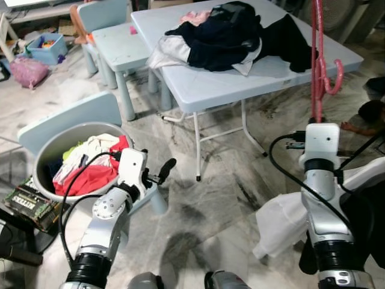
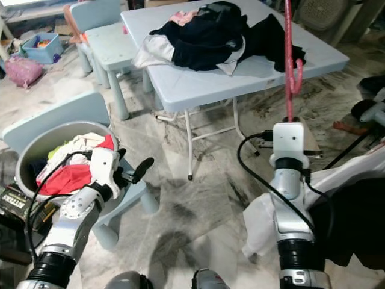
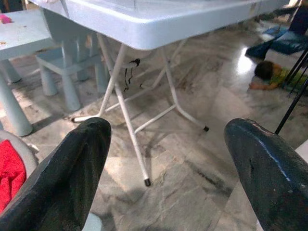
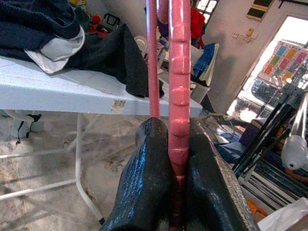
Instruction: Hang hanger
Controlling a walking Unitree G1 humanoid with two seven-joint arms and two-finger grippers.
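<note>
A pink ribbed hanger point(image 1: 317, 54) stands upright in front of the light blue folding table point(image 1: 198, 90), with its hook point(image 1: 334, 78) curling to the right. My right gripper point(image 4: 175, 130) is shut on the hanger's shaft point(image 4: 179, 72), raised above the silver right arm point(image 1: 322, 180). Lower down on the left, my left gripper point(image 1: 163, 170) is held out over the floor beside the laundry basket. Its fingers point(image 3: 77, 163) are spread wide with nothing between them.
Dark and white clothes point(image 1: 228, 36) are piled on the table. A grey basket point(image 1: 45, 147) of mixed laundry stands at the left. A small blue table point(image 1: 120, 42) and chair are behind it. A white garment point(image 1: 283, 223) hangs at the lower right. The floor is marble.
</note>
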